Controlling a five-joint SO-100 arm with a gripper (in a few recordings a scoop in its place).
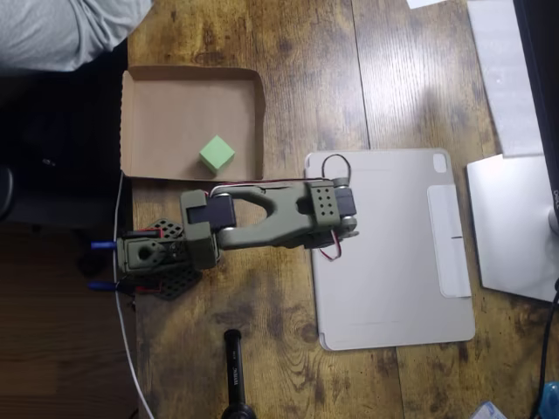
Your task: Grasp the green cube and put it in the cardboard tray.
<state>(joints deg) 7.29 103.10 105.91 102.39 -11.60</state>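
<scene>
Folding over tablet [393, 253], arm [271, 214] beside cardboard tray [148, 96] holding green cube [216, 154]; claw state unclear

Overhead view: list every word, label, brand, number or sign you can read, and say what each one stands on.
No text can be read in this view.
The black cylindrical object at the bottom edge carries small pale lettering along its side, too small and blurred to read.
The cardboard tray, the green cube, the grey tablet and the olive arm show no markings.
</scene>
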